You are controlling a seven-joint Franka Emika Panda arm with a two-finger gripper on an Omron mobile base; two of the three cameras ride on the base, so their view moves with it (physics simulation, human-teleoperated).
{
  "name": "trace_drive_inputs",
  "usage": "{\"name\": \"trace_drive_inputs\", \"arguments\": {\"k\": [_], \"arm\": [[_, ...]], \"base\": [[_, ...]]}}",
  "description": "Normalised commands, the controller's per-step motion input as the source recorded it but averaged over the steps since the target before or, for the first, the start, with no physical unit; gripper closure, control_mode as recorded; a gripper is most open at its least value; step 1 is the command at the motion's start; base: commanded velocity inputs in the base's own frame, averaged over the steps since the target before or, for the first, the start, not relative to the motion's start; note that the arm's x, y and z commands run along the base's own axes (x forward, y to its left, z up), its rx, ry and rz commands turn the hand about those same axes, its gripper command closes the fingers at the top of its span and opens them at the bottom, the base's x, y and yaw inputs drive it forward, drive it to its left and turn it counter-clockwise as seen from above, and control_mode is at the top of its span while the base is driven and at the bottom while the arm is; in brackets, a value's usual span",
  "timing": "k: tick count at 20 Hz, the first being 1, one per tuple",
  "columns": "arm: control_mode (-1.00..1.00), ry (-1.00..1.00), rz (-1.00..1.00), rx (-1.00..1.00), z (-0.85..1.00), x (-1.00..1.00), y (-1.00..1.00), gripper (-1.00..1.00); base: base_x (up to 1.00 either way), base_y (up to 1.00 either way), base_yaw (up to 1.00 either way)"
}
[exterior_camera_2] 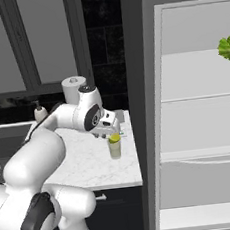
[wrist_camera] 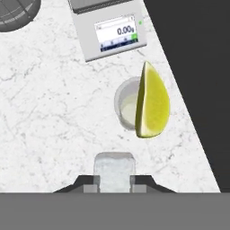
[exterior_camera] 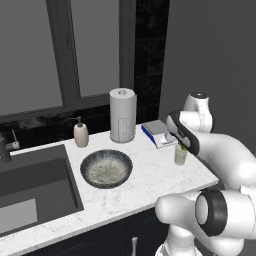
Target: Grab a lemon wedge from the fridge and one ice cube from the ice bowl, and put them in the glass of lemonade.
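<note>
Gripper (wrist_camera: 114, 179): we saw it closed on an ice cube (wrist_camera: 114, 170), poised beside the glass of lemonade (wrist_camera: 130, 108).
Lemon wedge (wrist_camera: 152, 102): we found it sitting on the glass rim.
Ice bowl (exterior_camera: 106, 169): on the counter (exterior_camera: 145, 182), left of the glass.
Scale (wrist_camera: 110, 30): just beyond the glass.

yellow lemon wedge (wrist_camera: 152, 105), speckled grey ice bowl (exterior_camera: 106, 169), white marbled counter (exterior_camera: 150, 177)

The yellow lemon wedge (wrist_camera: 152, 102) hangs just ahead of the gripper (wrist_camera: 114, 179), over the rim of the glass of lemonade (wrist_camera: 127, 108). An ice cube (wrist_camera: 113, 170) sits between the fingertips. The ice bowl (exterior_camera: 106, 169) lies well apart from the gripper. The fridge (exterior_camera_2: 199, 128) stands open.
</note>
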Motion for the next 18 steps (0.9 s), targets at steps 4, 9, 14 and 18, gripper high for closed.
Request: {"name": "trace_drive_inputs", "arguments": {"k": [4, 9, 14, 18], "arm": [[-1.00, 0.00, -0.04, 0.00, 0.00, 0.28, -0.16, 1.00], [-1.00, 0.00, 0.00, 0.00, 0.00, 0.13, -0.05, 1.00], [-1.00, 0.00, 0.00, 0.00, -0.03, 0.12, -0.13, 1.00], [-1.00, 0.00, 0.00, 0.00, -0.12, 0.25, -0.23, 1.00]], "base": [[0.00, 0.00, 0.00], [0.00, 0.00, 0.00], [0.00, 0.00, 0.00], [0.00, 0.00, 0.00]]}}
